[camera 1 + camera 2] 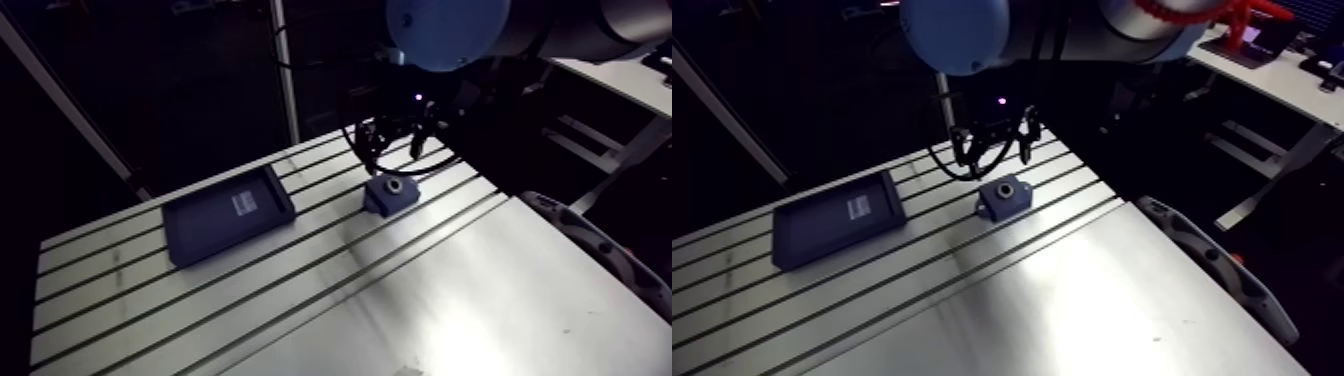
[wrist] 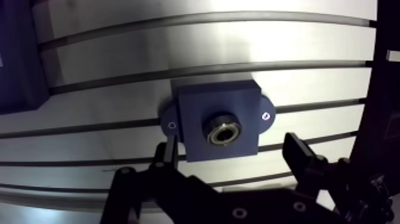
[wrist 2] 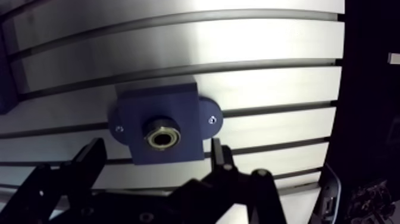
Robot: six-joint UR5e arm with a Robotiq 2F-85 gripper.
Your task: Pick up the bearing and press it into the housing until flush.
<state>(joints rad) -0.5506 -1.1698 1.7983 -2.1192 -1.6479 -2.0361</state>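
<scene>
1. In the arm view the slotted aluminium table [image 1: 480, 290] fills the lower half of the frame, and its grooves run from lower left to upper right.
2. A dark blue housing [image 1: 390, 193] sits on the table just right of the frame's centre. It is a square block with a rounded ear on each of two opposite sides.
3. The bearing [image 2: 222, 129], a metal ring with a dark bore, sits in the round hole in the housing's top face. Its shiny rim shows all the way round. The pictures do not show whether it lies flush with the face.
4. Each ear of the housing carries a small pale fastener [image 2: 265, 116].
5. The gripper [image 2: 231, 148] hangs above the housing, in the upper middle of the arm view's frame.
6. In the wrist view its two black fingers [image 2: 170, 154] stand wide apart, one to each side of the block. Nothing is clamped between them, and whether either touches the housing cannot be told.
7. A flat dark blue tray [image 1: 225, 215] lies left of centre in the arm view, well apart from the housing. It has a raised rim and a small pale label [image 1: 245, 203] inside.
</scene>
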